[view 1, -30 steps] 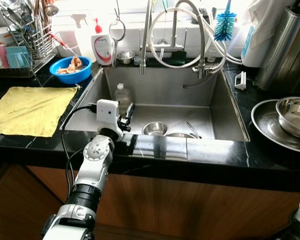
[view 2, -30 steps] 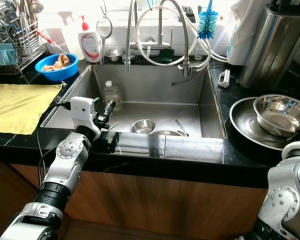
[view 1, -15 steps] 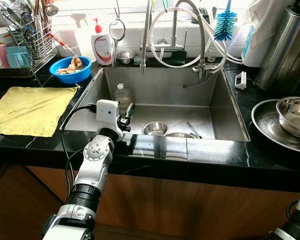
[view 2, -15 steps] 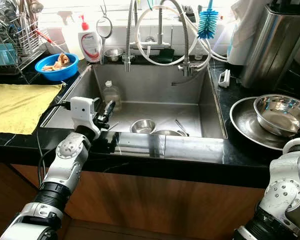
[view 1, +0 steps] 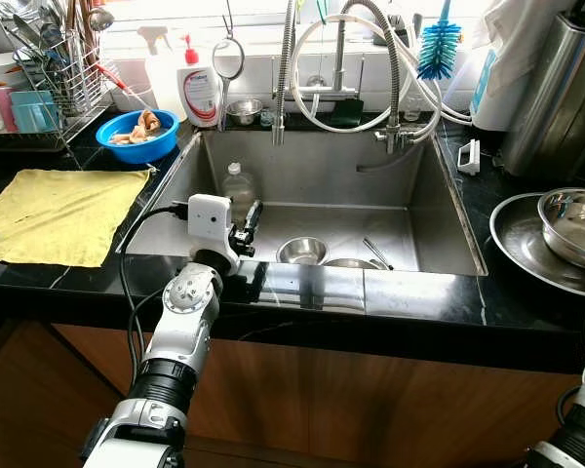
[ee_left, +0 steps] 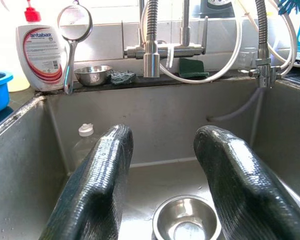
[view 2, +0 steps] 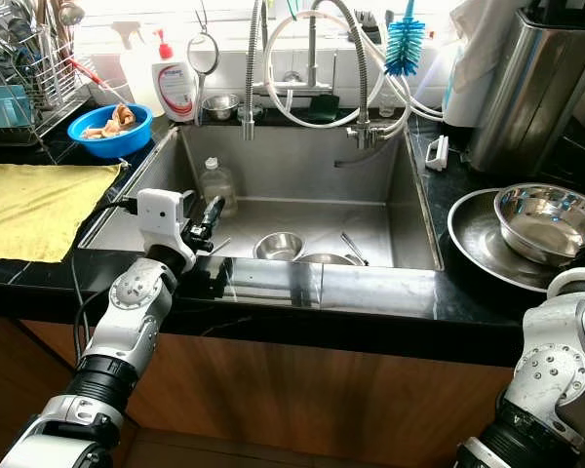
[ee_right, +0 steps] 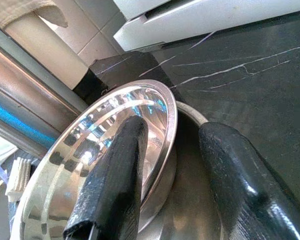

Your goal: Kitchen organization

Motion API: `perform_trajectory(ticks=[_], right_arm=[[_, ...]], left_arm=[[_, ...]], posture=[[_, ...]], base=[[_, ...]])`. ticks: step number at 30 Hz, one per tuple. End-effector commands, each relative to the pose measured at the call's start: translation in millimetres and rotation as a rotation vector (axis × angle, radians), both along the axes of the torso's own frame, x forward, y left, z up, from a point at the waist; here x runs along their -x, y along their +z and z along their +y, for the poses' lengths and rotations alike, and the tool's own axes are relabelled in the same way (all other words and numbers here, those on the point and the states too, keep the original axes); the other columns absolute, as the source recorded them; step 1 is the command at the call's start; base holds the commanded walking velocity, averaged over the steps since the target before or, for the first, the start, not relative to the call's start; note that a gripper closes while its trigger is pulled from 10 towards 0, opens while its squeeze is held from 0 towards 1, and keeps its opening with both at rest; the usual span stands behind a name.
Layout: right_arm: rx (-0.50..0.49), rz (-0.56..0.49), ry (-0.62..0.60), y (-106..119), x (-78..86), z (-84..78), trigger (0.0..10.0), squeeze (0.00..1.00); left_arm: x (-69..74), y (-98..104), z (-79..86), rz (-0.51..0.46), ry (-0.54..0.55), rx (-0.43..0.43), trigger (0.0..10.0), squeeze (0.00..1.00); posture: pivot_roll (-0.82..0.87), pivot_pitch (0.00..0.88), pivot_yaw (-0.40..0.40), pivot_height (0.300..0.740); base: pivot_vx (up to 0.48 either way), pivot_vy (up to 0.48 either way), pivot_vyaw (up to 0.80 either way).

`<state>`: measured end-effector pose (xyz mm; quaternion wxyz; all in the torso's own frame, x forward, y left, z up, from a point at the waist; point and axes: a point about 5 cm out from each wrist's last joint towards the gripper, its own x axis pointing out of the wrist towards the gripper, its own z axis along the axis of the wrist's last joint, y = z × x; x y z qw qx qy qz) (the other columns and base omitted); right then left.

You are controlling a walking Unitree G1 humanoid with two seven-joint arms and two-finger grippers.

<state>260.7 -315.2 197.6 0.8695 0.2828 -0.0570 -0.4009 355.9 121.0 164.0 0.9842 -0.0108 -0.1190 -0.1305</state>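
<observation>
Steel sink [view 1: 439, 210], left gripper [view 1: 248, 226] over front rim, jaws apart, empty, right gripper [ee_right: 165, 185] straddling bowl [ee_right: 90, 165] rim, unclosed

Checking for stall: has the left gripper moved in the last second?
No. The left gripper hangs at the same spot over the sink's front rim, fingers open and aimed at the small steel bowl, just right of the plastic bottle.

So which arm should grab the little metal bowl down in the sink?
The left, probably. Its end effector already hangs over the sink's front edge, fingers open, pointing at the little bowl. The right end effector is off at the big bowl on the right counter.
</observation>
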Motion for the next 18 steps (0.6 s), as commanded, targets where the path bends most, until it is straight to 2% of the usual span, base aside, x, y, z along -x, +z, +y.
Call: perform_trajectory(ticks=[1,18], right_arm=[[-0.009,0.036,0.023,-5,-4.7,4.6,10.0,0.0],[0.008,0.02,0.05,6,-15.9,7.7,10.0,0.0]], left_arm=[[-1.8,4,2.0,-0.013,0.008,-0.011,10.0,0.0],[-2.4,6,1.0,-0.018,0.002,-0.009,10.0,0.0]], posture=[[-0.06,0.0,0.055,0.74],[-0.06,0.0,0.058,0.74]], base=[[0.0,0.0,0.0],[0.0,0.0,0.0]])
